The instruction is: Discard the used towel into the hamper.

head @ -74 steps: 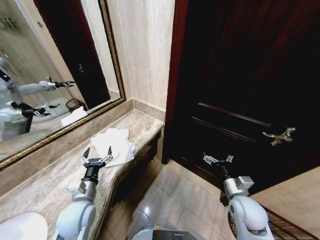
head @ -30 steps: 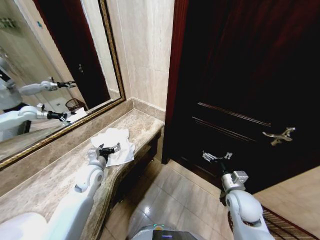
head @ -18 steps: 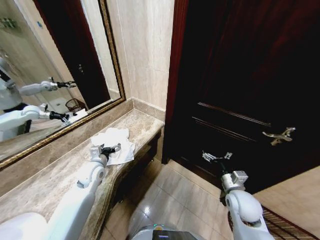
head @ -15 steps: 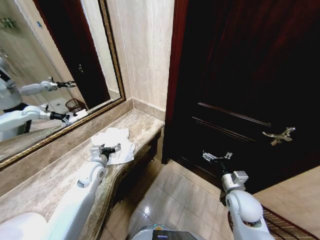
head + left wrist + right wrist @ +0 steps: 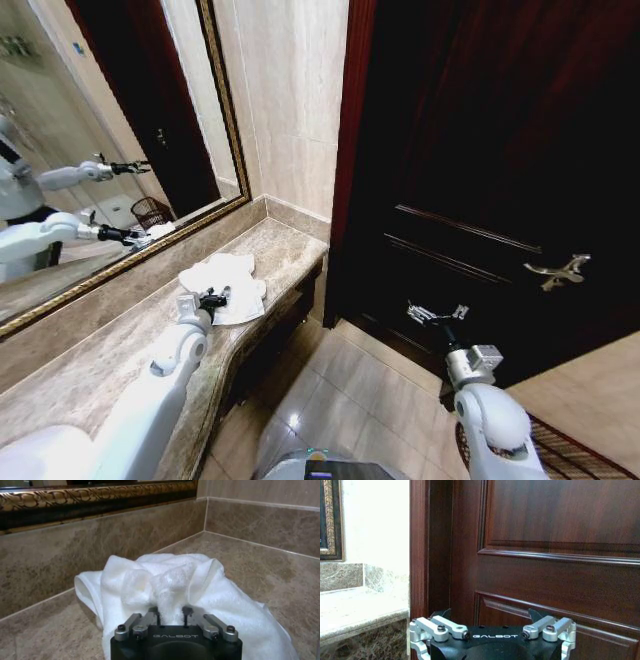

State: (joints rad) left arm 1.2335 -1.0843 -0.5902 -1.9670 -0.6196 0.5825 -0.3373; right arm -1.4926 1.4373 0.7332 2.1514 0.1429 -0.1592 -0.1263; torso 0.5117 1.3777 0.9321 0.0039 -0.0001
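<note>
A crumpled white towel (image 5: 228,277) lies on the marble counter (image 5: 120,350) near its rounded front edge. My left gripper (image 5: 213,297) rests on the towel's near side. In the left wrist view the fingers (image 5: 158,612) are pinched together on a raised fold of the towel (image 5: 170,581). My right gripper (image 5: 432,314) hangs open over the floor in front of the dark door, holding nothing. The hamper, reddish-brown and ringed, shows as a reflection in the mirror (image 5: 150,211). A ribbed brown rim (image 5: 570,445) at the lower right, behind my right arm, looks like the hamper itself.
A gold-framed mirror (image 5: 225,120) runs along the back of the counter. A dark wooden door (image 5: 480,150) with a metal lever handle (image 5: 556,272) stands to the right. Tiled floor (image 5: 340,390) lies between counter and door. A white basin edge (image 5: 45,450) sits at the lower left.
My left gripper reached forward onto the towel, and its fingers went from spread to pinched on a fold. The towel has bunched up slightly. The right arm has barely moved.
</note>
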